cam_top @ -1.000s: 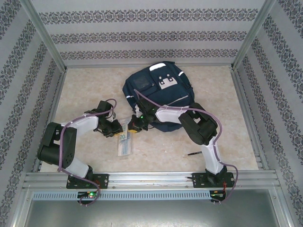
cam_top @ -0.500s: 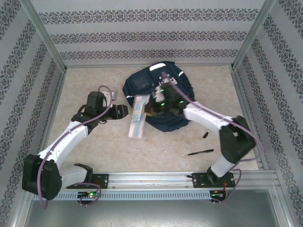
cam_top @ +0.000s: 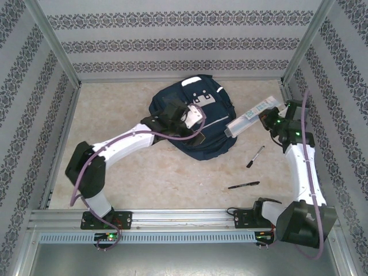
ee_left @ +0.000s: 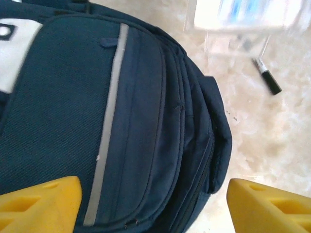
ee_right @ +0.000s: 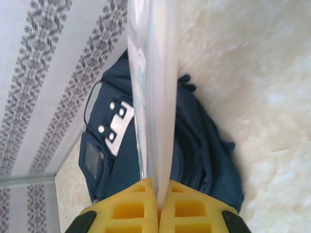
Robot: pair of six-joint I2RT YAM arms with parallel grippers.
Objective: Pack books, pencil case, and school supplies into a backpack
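Observation:
The dark navy backpack [cam_top: 172, 103] lies flat at the table's middle back. My left gripper [cam_top: 194, 119] hovers over its front pocket, and in the left wrist view the gripper [ee_left: 153, 204] is open, yellow fingertips [ee_left: 39, 204] wide apart above the backpack [ee_left: 63, 121] fabric with nothing between them. My right gripper [cam_top: 269, 119] is shut on the end of the translucent pencil case [cam_top: 250, 118], held in the air right of the backpack; the pencil case [ee_right: 153, 97] runs up from the right gripper [ee_right: 158, 191]. Two black pens [cam_top: 255, 156] [cam_top: 244, 185] lie on the table. The books are out of view.
Metal frame posts and patterned walls close the table on three sides; the right post [cam_top: 284, 92] stands close behind the right gripper. The aluminium rail [cam_top: 184, 218] with both arm bases runs along the near edge. Bare marbled tabletop [cam_top: 172, 184] lies in front of the backpack.
My right arm carried the pencil case from the table's middle over the backpack and out to the right. My left arm swung from the left onto the backpack and its jaws opened.

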